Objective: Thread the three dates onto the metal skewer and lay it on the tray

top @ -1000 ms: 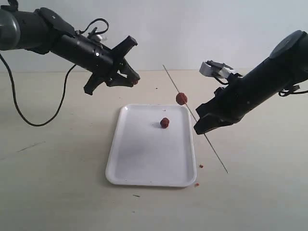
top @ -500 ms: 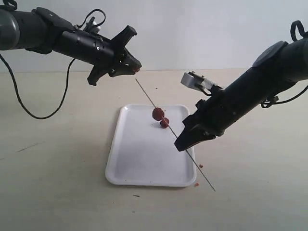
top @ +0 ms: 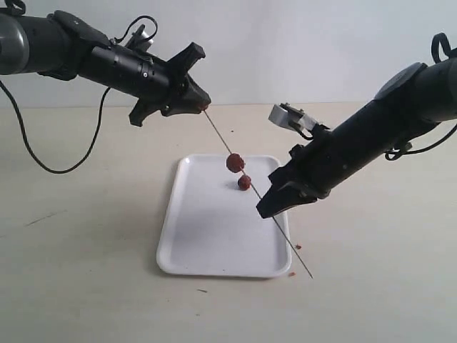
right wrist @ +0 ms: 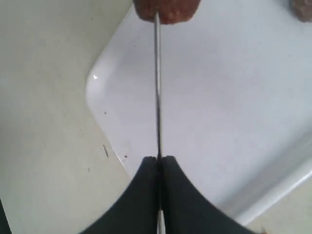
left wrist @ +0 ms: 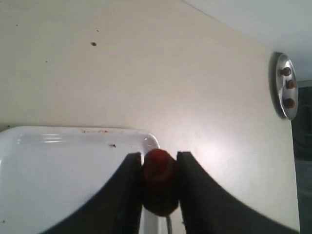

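My left gripper point(top: 202, 104) is shut on one date point(left wrist: 158, 169), held in the air beyond the far left corner of the white tray point(top: 214, 232). My right gripper point(top: 267, 209) is shut on the metal skewer point(top: 254, 187), which slants up and left over the tray. The skewer's upper tip meets the held date. A second date point(top: 235, 162) sits threaded on the skewer partway up, also seen as the date point(right wrist: 168, 9). The third date point(top: 244, 183) lies loose on the tray behind the skewer. The skewer's lower end sticks out past my right gripper, over the table.
Reddish crumbs point(top: 298, 246) lie on the table by the tray's near right corner. A black cable point(top: 43, 175) loops down from the left arm. A round metal disc point(left wrist: 285, 85) with three brown spots shows at the edge of the left wrist view.
My right arm has swung the skewer left over the tray and raised its tip to the date in my left gripper. The left gripper rose slightly.
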Robot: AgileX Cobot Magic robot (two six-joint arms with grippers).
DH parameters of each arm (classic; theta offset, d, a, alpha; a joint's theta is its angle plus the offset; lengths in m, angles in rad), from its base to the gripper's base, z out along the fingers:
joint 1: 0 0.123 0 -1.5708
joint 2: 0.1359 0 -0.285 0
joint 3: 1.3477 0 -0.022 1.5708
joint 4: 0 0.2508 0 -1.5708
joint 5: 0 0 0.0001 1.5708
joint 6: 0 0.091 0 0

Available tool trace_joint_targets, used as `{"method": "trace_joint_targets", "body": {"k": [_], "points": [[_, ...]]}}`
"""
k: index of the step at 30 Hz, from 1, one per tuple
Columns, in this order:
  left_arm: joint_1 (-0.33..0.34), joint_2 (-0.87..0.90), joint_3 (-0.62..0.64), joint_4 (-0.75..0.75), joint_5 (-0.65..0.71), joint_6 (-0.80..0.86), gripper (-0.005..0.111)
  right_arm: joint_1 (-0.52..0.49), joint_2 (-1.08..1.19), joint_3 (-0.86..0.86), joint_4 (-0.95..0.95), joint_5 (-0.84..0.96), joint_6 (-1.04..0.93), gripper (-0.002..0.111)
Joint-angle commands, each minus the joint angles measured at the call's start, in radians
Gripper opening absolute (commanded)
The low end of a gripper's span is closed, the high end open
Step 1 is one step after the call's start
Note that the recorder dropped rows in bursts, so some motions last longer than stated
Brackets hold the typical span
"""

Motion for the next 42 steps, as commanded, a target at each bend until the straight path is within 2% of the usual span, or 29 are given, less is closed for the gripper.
{"method": "trace_joint_targets", "body": {"k": [1,10,22,36,39,42], "points": [[-0.015,-0.010,0.001,0.006,0.020,0.009,0.026,0.000,0.000,0.002,0.017,-0.021,-0.013,0.000],[-0.052,-0.010,0.001,0.004,0.024,0.012,0.026,0.000,0.001,0.002,0.027,-0.056,-0.011,0.000],[-0.146,-0.008,0.001,0.058,0.006,0.033,0.026,0.000,0.001,0.000,0.283,-0.143,-0.136,0.000],[-0.158,-0.008,0.001,0.058,0.007,0.036,0.026,0.000,0.001,0.000,0.348,-0.194,-0.172,0.000],[-0.158,-0.008,0.001,0.058,0.011,0.036,0.035,0.000,0.001,0.000,0.348,-0.190,-0.172,0.000],[-0.158,-0.008,0.001,0.060,0.016,0.037,0.056,0.000,0.001,0.000,0.340,-0.189,-0.172,0.000]]}}
